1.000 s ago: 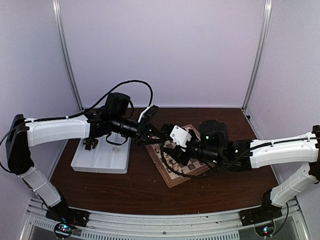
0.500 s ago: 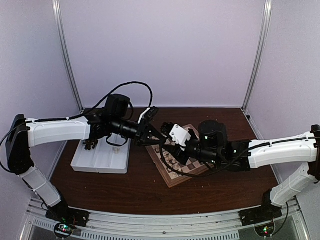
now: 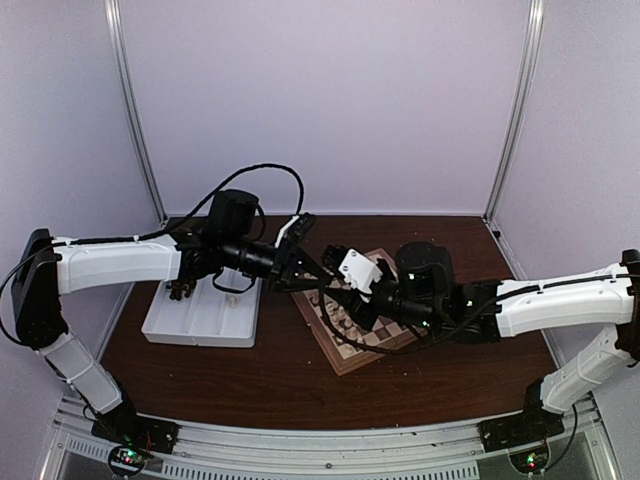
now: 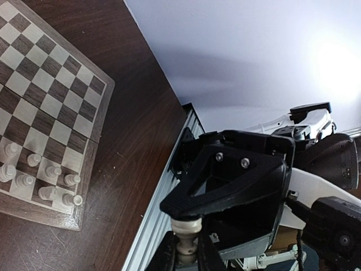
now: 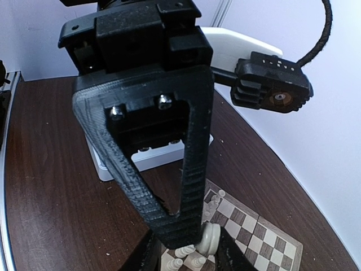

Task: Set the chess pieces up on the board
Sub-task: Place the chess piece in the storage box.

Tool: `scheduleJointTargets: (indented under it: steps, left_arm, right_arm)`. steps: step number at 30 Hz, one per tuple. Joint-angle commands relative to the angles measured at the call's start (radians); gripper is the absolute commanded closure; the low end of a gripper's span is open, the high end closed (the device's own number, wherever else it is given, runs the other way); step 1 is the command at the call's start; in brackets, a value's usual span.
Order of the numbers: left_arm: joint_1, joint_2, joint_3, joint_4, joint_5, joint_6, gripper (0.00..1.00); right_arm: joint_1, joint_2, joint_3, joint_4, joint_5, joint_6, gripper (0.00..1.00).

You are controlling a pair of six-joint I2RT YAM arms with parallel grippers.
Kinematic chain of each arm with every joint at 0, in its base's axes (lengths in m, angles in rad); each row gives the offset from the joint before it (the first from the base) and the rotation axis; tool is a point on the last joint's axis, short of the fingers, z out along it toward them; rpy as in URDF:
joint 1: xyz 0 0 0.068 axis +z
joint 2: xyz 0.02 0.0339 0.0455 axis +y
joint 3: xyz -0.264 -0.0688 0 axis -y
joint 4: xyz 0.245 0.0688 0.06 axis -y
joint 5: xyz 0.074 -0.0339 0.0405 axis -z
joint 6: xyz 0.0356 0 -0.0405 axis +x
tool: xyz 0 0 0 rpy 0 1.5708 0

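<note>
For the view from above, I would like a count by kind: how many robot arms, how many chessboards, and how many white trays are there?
Robot arms: 2 (left arm, right arm)
Chessboard: 1
White tray: 1
Total: 4

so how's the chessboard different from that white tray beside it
The board is wood with cream and brown checks; the tray is plain white with long compartments. The board sits corner-on to the near edge of the table; the tray lies nearly square to it. The board carries cream pieces along one side; the tray holds a dark cluster at its far left end. Both lie flat on the table.
</note>
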Motion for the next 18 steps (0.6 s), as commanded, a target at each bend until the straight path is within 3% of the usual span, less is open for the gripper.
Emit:
scheduleJointTargets:
  steps: [1,8,14,18]
  left_arm:
    - [-0.011,0.008,-0.016,0.074,0.017,-0.019,0.84]
    - [-0.011,0.005,-0.023,0.087,0.019,-0.025,0.93]
    - [0.023,-0.054,-0.067,0.003,-0.080,0.005,0.95]
    - [0.088,-0.137,-0.076,-0.286,-0.243,0.127,0.95]
  right_arm:
    - [0.005,0.017,0.015,0.062,0.006,0.013,0.66]
    - [0.005,0.031,0.021,0.090,0.001,0.019,0.64]
    - [0.005,0.039,0.026,0.090,0.003,0.022,0.35]
    - [0.004,0.027,0.008,0.094,0.013,0.028,0.21]
